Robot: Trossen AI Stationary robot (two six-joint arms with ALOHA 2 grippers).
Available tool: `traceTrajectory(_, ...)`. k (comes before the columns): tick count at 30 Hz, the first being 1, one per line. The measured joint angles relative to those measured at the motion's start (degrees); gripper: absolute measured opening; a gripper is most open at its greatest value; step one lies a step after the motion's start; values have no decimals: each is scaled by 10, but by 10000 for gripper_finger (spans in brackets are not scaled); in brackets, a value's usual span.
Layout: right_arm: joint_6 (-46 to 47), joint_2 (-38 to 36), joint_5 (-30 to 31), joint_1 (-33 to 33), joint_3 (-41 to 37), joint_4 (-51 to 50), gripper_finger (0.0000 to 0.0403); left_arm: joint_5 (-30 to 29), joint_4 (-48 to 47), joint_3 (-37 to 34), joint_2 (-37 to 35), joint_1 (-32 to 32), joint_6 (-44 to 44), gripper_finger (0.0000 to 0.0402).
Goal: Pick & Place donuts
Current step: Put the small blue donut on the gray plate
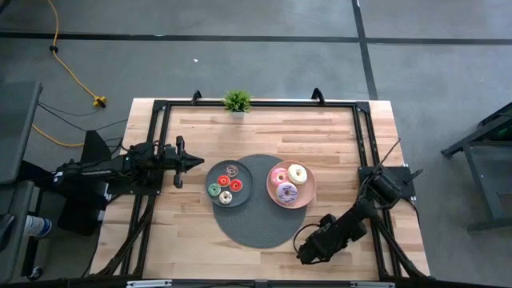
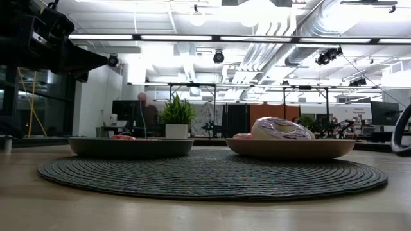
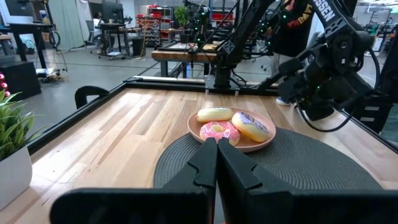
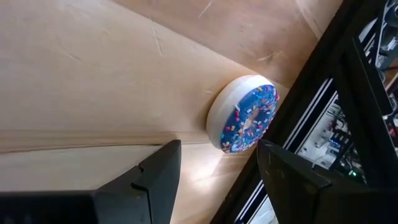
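Observation:
Three larger donuts, pink (image 1: 279, 177), white (image 1: 298, 173) and purple (image 1: 286, 192), lie on the pink plate (image 1: 309, 194). Several tiny donuts (image 1: 225, 191) lie on the grey plate (image 1: 243, 181). Both plates sit on a round grey mat (image 1: 260, 220). My left gripper (image 1: 200, 162) is shut and hovers just left of the grey plate, pointing at it. My right gripper (image 1: 306, 252) is open near the table's near edge. In its wrist view a blue-iced sprinkled donut (image 4: 245, 115) rests on the wood by the black frame, ahead of the open fingers (image 4: 217, 152).
A small potted plant (image 1: 237, 102) stands at the middle of the table's far edge. Black frame rails (image 1: 364, 136) run along the table's sides. Bare wood lies left of the mat and toward the far edge.

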Motion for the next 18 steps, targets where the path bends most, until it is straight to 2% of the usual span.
traceTrajectory(6, -12, 12, -6, -8, 1, -6, 204, 0, 0, 0, 0, 0, 0, 2)
traceTrajectory(18, 4, 14, 30, -7, -2, -39, 204, 0, 0, 0, 0, 0, 0, 2)
